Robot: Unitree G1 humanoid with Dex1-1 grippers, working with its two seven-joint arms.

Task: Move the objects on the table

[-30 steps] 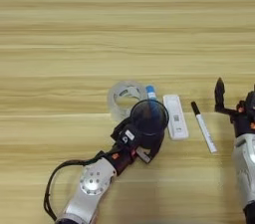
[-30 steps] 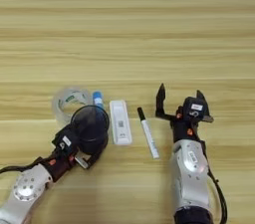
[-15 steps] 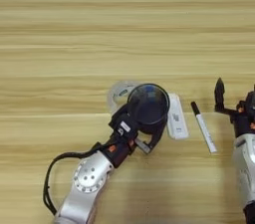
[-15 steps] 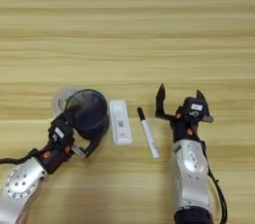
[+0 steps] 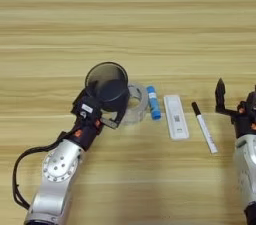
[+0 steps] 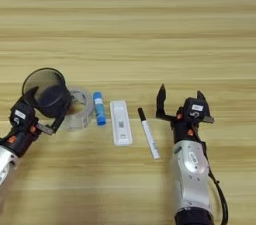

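The left gripper [image 5: 102,111] clasps the dark cup [image 5: 106,86], which hides part of the tape roll [image 5: 137,102], seemingly behind it. The right gripper [image 6: 181,103] rests nearby, fingers spread, holding nothing.

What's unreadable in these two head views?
- Left gripper fingers: hidden behind the dark cup in both views, so how they hold it is unclear.
- Tape roll: left part covered by the cup.
- Test cassette markings: too small.
- Right gripper: cut by the right edge in the left eye view.
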